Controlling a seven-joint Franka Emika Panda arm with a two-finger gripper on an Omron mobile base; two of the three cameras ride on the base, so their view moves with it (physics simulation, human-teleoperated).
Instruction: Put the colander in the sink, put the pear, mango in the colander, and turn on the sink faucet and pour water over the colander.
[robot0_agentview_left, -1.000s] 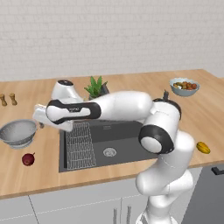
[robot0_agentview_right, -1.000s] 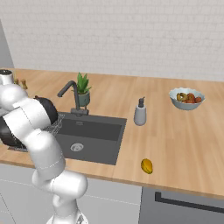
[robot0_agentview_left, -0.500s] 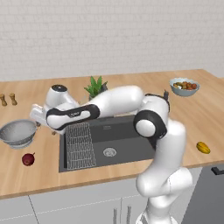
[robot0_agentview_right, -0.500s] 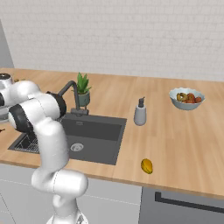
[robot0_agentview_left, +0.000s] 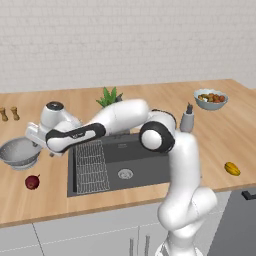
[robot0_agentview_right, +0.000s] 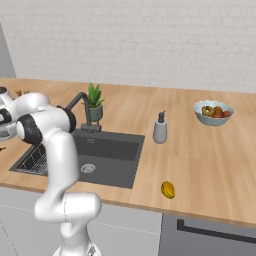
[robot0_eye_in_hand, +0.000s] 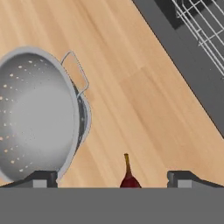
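White arm low, pincer (robot0_eye_in_hand: 112, 177) apparently spread beside colander (robot0_eye_in_hand: 37, 114), above pear (robot0_eye_in_hand: 128, 179).

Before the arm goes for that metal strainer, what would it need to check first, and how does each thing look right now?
1. Colander upright on the counter, nothing in it: ok.
2. Gripper open: ok.
3. Gripper lined up on the colander's rim: not ok, it sits off to one side, with the pear between the fingertips.
4. Sink has free space beside its rack: ok.
5. Mango clear of the path, far side of the sink: ok.
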